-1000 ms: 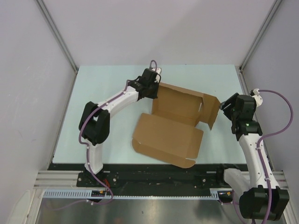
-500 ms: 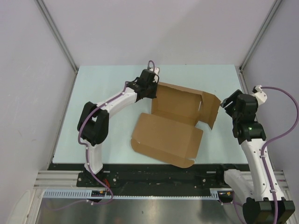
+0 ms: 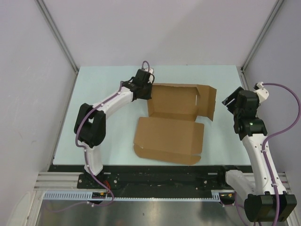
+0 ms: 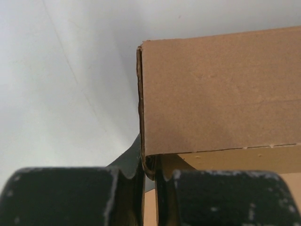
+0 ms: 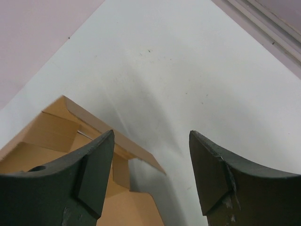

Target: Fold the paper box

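Where the paper box [image 3: 169, 136] lies, near the middle of the pale worktop [image 3: 103, 94], we see plain brown cardboard partly raised. A broad flat panel points toward the arm bases, and behind it stands a shallow tray with upright walls and a flap standing at its right end.

The left hand [image 3: 145, 89] meets the tray at its far left corner. From above, the wrist hides the contact itself. The left wrist view supplies it: the thin edge of a standing wall of the paper box [image 4: 216, 94] runs down into the left hand [image 4: 149, 176], whose dark fingers [image 4: 70, 193] stand almost together and pinch the cardboard between them.

The right hand [image 3: 230, 101] hangs just beside the right-end flap, apart from it. Its own camera shows what the overhead view cannot: the right hand [image 5: 150, 141] is spread wide, with worktop and part of a cardboard flap in view between its fingers [image 5: 94, 174] and nothing held. A corner of the paper box [image 5: 47, 150] shows at the lower left of that view, partly behind one finger. Whether that finger touches the cardboard we cannot tell from this view; the overhead view shows a gap.
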Action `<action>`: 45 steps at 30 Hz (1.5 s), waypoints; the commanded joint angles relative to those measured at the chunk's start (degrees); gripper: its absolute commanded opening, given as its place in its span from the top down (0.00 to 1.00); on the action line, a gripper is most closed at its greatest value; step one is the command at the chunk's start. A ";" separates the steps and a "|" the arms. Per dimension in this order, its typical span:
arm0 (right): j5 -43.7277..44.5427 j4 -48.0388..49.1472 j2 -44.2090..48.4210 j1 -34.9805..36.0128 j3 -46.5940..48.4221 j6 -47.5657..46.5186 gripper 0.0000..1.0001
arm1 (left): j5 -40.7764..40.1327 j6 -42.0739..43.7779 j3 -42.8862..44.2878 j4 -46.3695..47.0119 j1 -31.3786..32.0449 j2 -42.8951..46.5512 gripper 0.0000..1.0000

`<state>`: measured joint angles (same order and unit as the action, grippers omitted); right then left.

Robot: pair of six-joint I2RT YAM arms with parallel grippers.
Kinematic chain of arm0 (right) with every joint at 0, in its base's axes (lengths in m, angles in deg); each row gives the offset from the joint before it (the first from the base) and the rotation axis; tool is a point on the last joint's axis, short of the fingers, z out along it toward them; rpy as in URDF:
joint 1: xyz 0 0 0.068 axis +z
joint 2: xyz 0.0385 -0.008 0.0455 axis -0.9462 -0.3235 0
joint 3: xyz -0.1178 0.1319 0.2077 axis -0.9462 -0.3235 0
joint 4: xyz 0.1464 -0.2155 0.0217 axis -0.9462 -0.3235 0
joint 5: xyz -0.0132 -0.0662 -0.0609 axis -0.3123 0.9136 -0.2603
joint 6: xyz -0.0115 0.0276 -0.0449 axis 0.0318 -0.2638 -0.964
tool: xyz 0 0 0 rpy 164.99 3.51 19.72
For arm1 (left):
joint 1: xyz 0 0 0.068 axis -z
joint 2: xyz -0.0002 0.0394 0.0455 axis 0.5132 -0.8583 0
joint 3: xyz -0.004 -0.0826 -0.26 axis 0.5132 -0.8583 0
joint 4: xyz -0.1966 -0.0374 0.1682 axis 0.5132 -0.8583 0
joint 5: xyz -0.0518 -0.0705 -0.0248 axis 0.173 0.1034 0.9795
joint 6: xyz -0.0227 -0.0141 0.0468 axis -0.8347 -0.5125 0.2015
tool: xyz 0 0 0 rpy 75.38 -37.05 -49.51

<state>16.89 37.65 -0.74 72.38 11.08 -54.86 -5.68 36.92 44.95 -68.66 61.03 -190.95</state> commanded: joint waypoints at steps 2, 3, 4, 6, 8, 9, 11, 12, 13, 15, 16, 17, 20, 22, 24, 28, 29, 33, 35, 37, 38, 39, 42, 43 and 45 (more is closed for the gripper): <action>0.34 3.38 0.59 0.15 2.03 0.87 0.31 | -5.79 3.91 1.34 -16.35 -0.45 1.96 1.00; 0.16 3.46 0.68 0.24 2.12 0.87 0.30 | -5.88 4.43 1.95 -16.53 -0.44 2.41 1.00; 0.60 3.55 0.94 0.59 2.03 0.96 0.30 | -6.14 4.70 2.30 -16.97 -0.44 2.85 1.00; 1.13 3.55 1.20 0.76 2.12 0.78 0.30 | -7.19 5.57 3.79 -18.55 -0.36 3.55 1.00; 1.74 3.38 0.94 0.85 2.03 0.69 0.31 | -9.03 6.10 4.76 -20.56 -0.36 3.73 1.00; 1.83 3.38 0.77 0.85 1.77 0.78 0.31 | -9.57 6.45 5.12 -20.75 -0.36 3.90 1.00; 1.22 4.07 0.42 0.50 -0.15 1.39 0.30 | -10.45 6.54 4.68 -20.58 -0.44 4.34 1.00; 0.61 4.69 0.33 0.07 -1.21 1.74 0.31 | -10.54 6.02 3.46 -20.14 -0.53 4.35 1.00; -2.18 5.74 0.33 -0.37 -2.09 2.97 0.31 | -10.54 5.50 2.75 -19.79 -0.62 4.43 1.00; -6.15 7.15 -0.11 -0.82 -4.46 3.59 0.31 | -10.11 3.48 -0.57 -17.60 -0.88 4.96 1.00; -9.04 8.29 -0.37 -0.82 -4.99 3.59 0.31 | -9.75 2.69 -2.07 -16.54 -0.97 5.31 1.00; -10.29 8.82 -0.73 -2.21 -5.69 3.25 0.31 | -9.14 1.90 -3.57 -14.18 -1.49 6.27 1.00; -14.42 9.79 -0.82 -2.31 -6.84 2.89 0.31 | -7.91 -2.40 -9.54 -9.08 -2.55 9.00 1.00; -17.05 10.05 -1.61 -2.66 -8.33 3.07 0.31 | -7.73 -3.82 -13.67 -6.35 -2.82 11.71 1.00; -19.08 10.76 -3.18 -3.19 -10.09 3.50 0.32 | -8.34 -5.32 -16.74 -2.66 -3.08 13.39 1.00; -21.81 13.13 -5.56 -3.28 -12.90 4.56 0.34 | -9.48 -5.23 -19.05 1.30 -3.17 15.77 1.00; -21.90 14.18 -5.74 -3.28 -13.60 4.82 0.34 | -9.57 -4.54 -18.88 1.31 -3.17 15.68 1.00; -22.69 22.24 -8.45 -3.28 -15.90 6.75 0.35 | -9.40 -2.60 -16.95 0.96 -3.17 14.63 1.00; -23.65 24.90 -11.62 -3.19 -15.90 7.28 0.35 | -9.22 -1.46 -16.50 1.22 -3.26 14.02 1.00; -25.93 27.81 -15.12 -3.19 -15.90 7.63 0.35 | -9.31 -0.84 -15.71 1.13 -3.26 13.31 1.00; -26.29 30.33 -16.19 -3.19 -15.90 7.64 0.35 | -9.14 -0.40 -15.45 1.31 -3.17 13.14 1.00; -27.16 31.84 -17.07 -3.02 -15.90 7.72 0.35 | -9.13 -0.22 -15.27 1.48 -3.17 12.96 1.00; -30.15 35.18 -21.20 -2.31 -15.90 7.46 0.35 | -8.17 0.30 -15.18 2.54 -3.17 12.26 1.00; -30.86 36.15 -21.99 -2.05 -15.90 6.76 0.35 | -7.99 0.39 -15.10 2.80 -3.17 11.99 1.00; -33.40 39.13 -24.28 -1.43 -15.90 6.41 0.35 | -7.03 0.65 -14.31 2.98 -3.17 11.47 1.00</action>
<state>-10.76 67.38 -22.07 69.91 -4.85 -47.98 -13.39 35.04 28.58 -66.47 58.45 -177.62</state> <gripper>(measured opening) 0.653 0.098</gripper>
